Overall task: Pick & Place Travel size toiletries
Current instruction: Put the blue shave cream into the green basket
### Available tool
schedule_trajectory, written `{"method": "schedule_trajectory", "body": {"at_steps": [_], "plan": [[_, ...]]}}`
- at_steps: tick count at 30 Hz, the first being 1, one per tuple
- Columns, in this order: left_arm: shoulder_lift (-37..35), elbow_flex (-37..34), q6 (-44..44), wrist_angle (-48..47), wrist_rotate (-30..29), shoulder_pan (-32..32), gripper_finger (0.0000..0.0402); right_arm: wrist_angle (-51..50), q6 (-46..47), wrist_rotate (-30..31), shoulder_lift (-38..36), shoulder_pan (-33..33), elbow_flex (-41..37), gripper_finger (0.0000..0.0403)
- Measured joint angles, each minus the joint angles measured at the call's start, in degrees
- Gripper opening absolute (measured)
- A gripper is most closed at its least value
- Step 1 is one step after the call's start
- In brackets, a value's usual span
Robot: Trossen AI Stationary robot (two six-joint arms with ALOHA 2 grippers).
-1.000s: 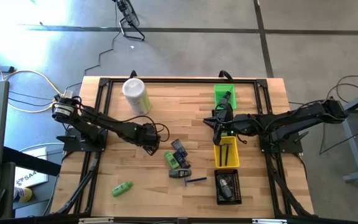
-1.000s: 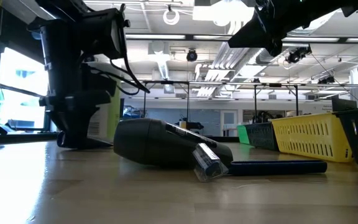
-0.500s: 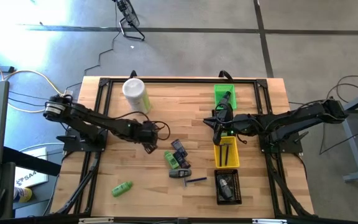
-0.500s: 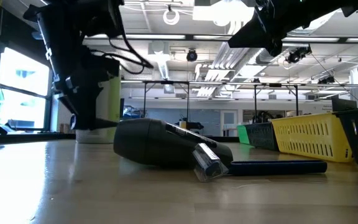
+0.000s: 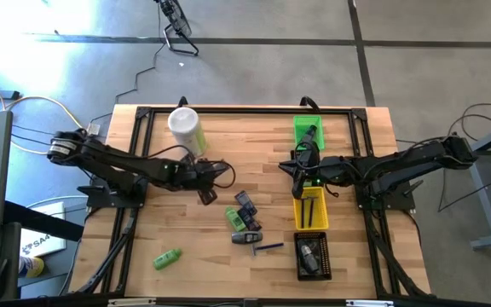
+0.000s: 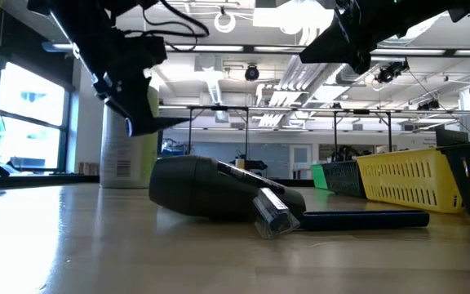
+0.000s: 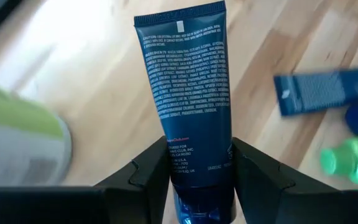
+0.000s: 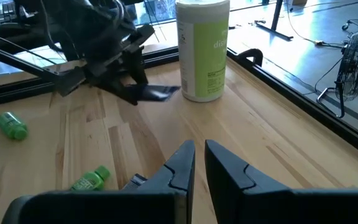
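Pinched near its cap by the left gripper [image 7: 201, 180], a dark blue tube [image 7: 188, 93] is held above the table [image 5: 228, 136]; tipping loose is risked. The right gripper [image 8: 196, 163] is nearly pressed together, empty.

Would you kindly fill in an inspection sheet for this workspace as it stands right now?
Surface: wooden table with a black frame.
Job's things: dark blue tube held off the table; small pile of toiletries at mid-table; a green mini bottle lying alone near the front left.
Clutter: pale-green canister with white lid at the back; green bin, yellow bin and black bin in a row on the right.
Grippers: left gripper clamps the tube's cap end; right gripper hangs over the bins, fingers nearly together, holding nothing.
Cables: pale cables off the table's left.
Surroundings: grey floor, ceiling lights in the room behind.
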Motion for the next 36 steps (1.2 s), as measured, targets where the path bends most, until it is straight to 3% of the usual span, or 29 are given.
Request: {"method": "schedule_trajectory", "body": {"at_steps": [14, 27, 31, 36], "plan": [[-0.92, 0.02, 19.41, 21.11, -9.02, 0.00, 0.0149, 6.01, 1.62, 0.00, 0.00, -0.01, 0.02, 0.0029], [-0.90, 0.04, 25.24, 30.44, -14.86, 0.00, 0.0149, 14.74, 6.19, -1.05, 3.94, -2.61, 0.07, 0.0032], [-0.90, 0.04, 25.24, 30.33, -14.99, 0.00, 0.0149, 22.41, 4.82, -3.84, 9.00, -3.29, 0.04, 0.0061], [-0.90, 0.04, 25.24, 30.21, -15.01, 0.00, 0.0149, 34.08, 6.58, -4.94, 15.02, -5.07, 0.04, 0.0136]]}}
